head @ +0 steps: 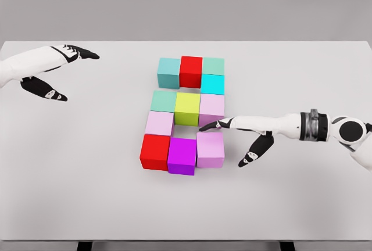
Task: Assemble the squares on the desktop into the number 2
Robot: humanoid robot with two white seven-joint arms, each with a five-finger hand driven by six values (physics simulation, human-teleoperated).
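Sitting nearest, at 6 o'clock of the stack: purple cube (181, 156), flanked by red cube (155, 151) and pink cube (210, 149), forming the base of the 2 on the counter (87, 193). Reaching in from 3 o'clock: right hand (232, 132), fingers spread, gripping nothing, fingertips nearing lilac cube (211, 108), likely nudging. Resting at 10 o'clock: left hand (58, 74), open, empty.

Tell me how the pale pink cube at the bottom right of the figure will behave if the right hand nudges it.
The pale pink cube looks rigid with flat faces, so it should slide, not roll. It sits low and square, so tipping seems unlikely. It touches the purple cube, which a leftward push from the right robot hand would probably shift.
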